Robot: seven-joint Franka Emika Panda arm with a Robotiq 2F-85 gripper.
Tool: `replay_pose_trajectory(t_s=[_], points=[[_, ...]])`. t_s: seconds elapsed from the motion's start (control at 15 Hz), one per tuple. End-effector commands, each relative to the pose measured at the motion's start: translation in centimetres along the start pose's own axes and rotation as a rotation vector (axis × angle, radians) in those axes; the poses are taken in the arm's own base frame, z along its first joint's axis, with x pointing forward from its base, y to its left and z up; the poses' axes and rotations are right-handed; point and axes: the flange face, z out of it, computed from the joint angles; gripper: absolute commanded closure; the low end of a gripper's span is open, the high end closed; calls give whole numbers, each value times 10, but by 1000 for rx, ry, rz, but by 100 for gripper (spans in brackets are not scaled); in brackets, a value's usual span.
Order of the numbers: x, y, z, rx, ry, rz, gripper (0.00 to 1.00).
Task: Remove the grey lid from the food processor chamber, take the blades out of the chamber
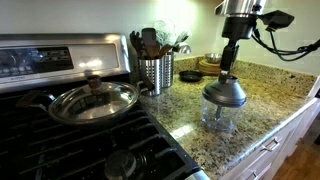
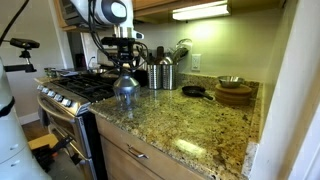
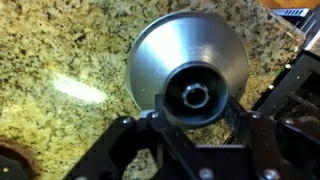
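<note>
While the gripper [image 1: 228,72] hangs straight down over the counter [image 1: 272,92], its fingers [image 3: 150,118] are held well apart around the wide neck atop the grey lid [image 1: 224,91]. The wrist view shows them hugging that neck from both sides with no gap to be seen. The fingertips themselves run out of sharp focus there, and the lower part of the gripper is cut off by the bottom of the picture.

Directly beneath the gripper, under the lid, stands the food processor chamber [image 1: 220,117], clear and upright on the granite. From the wrist view it is fully hidden by the lid's wide cone. Whether the lid's rim sits on the chamber or is just off it cannot be told in either exterior view. The blades' upright shaft can be made out through the clear wall, though it is blurry.

Now the edges. The counter's front edge runs close by the chamber in an exterior view, and the stove [image 1: 60,140] begins just to one side of the gripper, with its dark grate [image 3: 300,60] creeping into the wrist view. A pan with a glass lid [image 1: 93,100] sits on that stove, well apart. Behind the gripper, near the wall, stands a steel utensil holder [image 1: 156,72]. On the side away from the stove, bare granite stretches out, and above the lid only the arm itself fills the space.
</note>
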Motion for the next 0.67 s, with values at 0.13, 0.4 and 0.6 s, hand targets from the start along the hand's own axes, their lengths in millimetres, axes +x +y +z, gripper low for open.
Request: replay_pose_trajectory(t_s=[0.13,0.4,0.6], points=[[-2,-4,-39,-27,5,-17,66],[0,7,-66,-71,17,-4,66],[-2,33,-80,-125,27,49,66]])
